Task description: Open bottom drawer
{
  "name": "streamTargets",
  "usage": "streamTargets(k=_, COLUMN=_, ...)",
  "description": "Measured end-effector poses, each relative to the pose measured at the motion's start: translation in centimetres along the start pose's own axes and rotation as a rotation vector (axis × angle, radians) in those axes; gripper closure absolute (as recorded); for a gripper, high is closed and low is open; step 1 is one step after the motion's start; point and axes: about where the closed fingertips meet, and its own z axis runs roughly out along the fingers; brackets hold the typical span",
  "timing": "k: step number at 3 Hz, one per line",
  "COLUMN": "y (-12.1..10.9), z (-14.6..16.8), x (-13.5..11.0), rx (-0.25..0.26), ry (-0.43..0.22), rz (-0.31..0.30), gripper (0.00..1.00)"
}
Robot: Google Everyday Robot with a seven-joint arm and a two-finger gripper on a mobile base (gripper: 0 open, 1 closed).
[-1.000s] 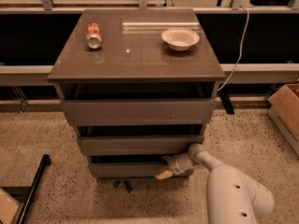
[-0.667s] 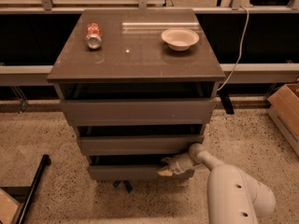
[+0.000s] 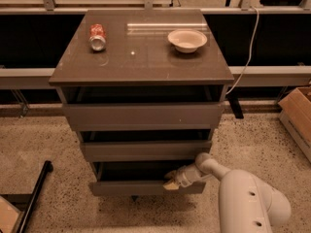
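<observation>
The grey-brown cabinet (image 3: 141,67) has three drawers. The bottom drawer (image 3: 131,187) is the lowest, with a flat grey front; it stands pulled out somewhat and shows a dark interior above its front. My gripper (image 3: 173,180) is at the top right edge of that drawer front, reaching in from my white arm (image 3: 248,198) at the lower right. Its fingertips sit over the drawer's top edge. The middle drawer (image 3: 146,151) and the top drawer (image 3: 143,115) stand above it, each slightly out too.
A red can (image 3: 97,37) lies on the cabinet top at the left, a beige bowl (image 3: 187,40) at the right. A cardboard box (image 3: 299,113) stands on the floor at the right. A black bar (image 3: 34,198) lies at the lower left. A white cable (image 3: 248,52) hangs behind.
The bottom drawer has slid out a little further toward the camera, and my gripper has moved with it.
</observation>
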Motion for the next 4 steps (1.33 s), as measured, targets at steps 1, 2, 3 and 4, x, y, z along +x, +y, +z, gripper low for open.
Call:
streamTargets(k=1, y=3.6, z=0.0, x=1.1, rx=-0.073, ry=0.049, rz=0.013, gripper=1.0)
streamTargets(k=2, y=6.3, z=0.1, x=1.7, rx=-0.134, ry=0.08, rz=0.024, gripper=1.0)
streamTargets(k=3, y=8.6, z=0.3, x=2.3, rx=-0.177, ry=0.088, rz=0.052, gripper=1.0)
streamTargets(k=4, y=10.5, z=0.5, x=2.9, rx=-0.204, ry=0.083, rz=0.095, gripper=1.0)
